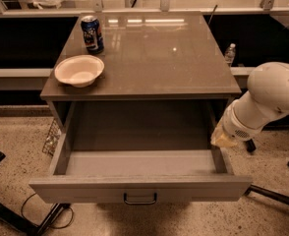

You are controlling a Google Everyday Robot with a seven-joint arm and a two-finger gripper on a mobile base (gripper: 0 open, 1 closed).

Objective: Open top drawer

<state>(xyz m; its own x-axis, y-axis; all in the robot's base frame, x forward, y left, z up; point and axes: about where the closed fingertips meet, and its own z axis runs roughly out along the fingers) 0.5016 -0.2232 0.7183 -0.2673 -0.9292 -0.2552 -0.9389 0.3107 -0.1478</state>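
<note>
The top drawer (85,191) is a wide grey drawer pulled far out of the table toward me. Its deep plain grey interior (139,162) is empty, and its small dark loop handle (140,198) sits at the middle of the front panel. My white arm (272,100) comes in from the right. My gripper (222,139) is at the arm's lower end, just outside the drawer's right side wall and well away from the handle. It holds nothing that I can see.
On the grey table top (174,58) stand a white bowl (79,70) and a blue can (92,34) at the left. A water bottle (230,54) stands behind the table's right edge. Cables (36,215) and dark legs (272,193) lie on the floor.
</note>
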